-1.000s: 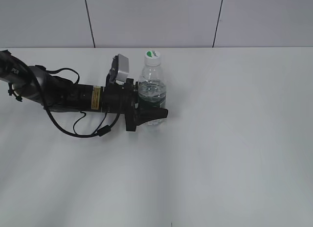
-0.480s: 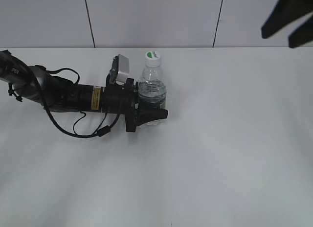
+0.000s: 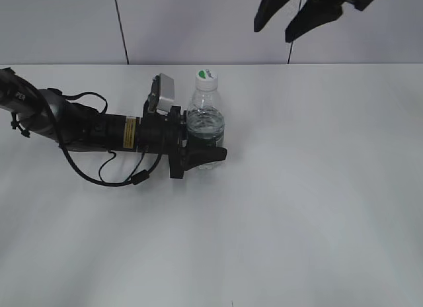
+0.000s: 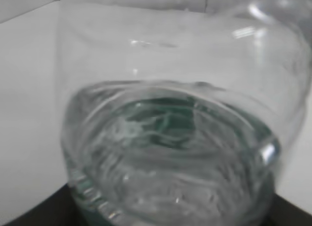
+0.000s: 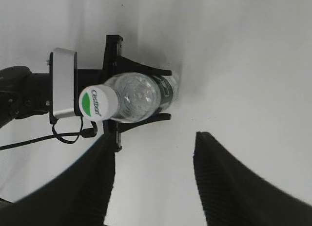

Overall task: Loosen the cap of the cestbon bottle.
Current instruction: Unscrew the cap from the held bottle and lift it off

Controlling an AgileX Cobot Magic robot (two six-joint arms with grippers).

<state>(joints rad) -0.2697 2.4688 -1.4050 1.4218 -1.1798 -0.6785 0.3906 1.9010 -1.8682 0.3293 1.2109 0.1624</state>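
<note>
The cestbon bottle (image 3: 205, 131) is standing upright on the white bench (image 3: 317, 188), its white cap (image 3: 206, 77) on top. The left end effector (image 3: 206, 153) is reaching in from the bottle's left side, its fingers pinching the bottle's lower body on both sides. The right end effector (image 3: 291, 12) is hanging high above and to the right of the bottle, well apart from the cap, its fingers (image 5: 229, 187) standing spread and gripping nothing.
</note>
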